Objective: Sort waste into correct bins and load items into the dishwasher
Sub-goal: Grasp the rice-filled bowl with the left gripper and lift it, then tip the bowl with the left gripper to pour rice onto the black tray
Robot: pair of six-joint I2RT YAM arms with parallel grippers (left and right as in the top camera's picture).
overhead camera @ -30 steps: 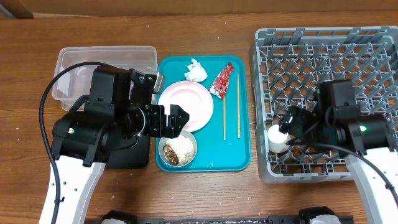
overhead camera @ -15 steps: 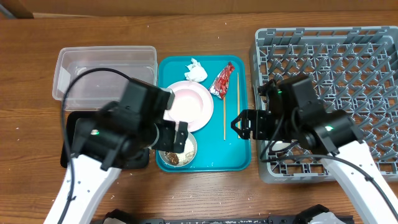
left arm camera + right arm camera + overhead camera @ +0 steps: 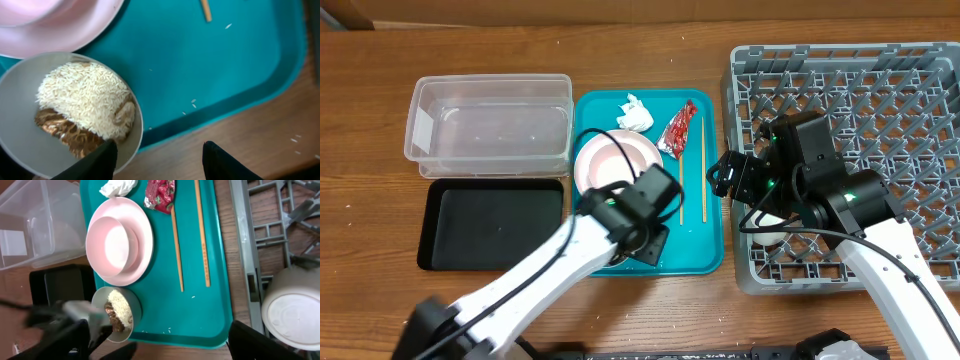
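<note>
The left gripper (image 3: 160, 148) has swung off the black tray (image 3: 492, 226) to the teal tray's (image 3: 215, 75) front edge, jaws parted and gripping nothing, with one finger at the rim of the bowl (image 3: 20, 145) of white rice (image 3: 80, 97) and a brown scrap (image 3: 60, 131). The right gripper (image 3: 722, 178) has left the white cup (image 3: 292, 317) in the grey dish rack (image 3: 880, 90) and hangs wide open and empty near the tray's right edge. Beyond the bowl, the plate (image 3: 142, 255), chopsticks (image 3: 201, 235), red foil wrapper (image 3: 160, 192) and napkin (image 3: 117, 187) lie on the tray, with the clear tub (image 3: 490, 82) to its left.

Left end effector (image 3: 157, 161) now at bowl (image 3: 19, 127), narrowing; right end effector (image 3: 720, 178) off cup (image 3: 295, 312), nearer teal tray (image 3: 165, 311).
</note>
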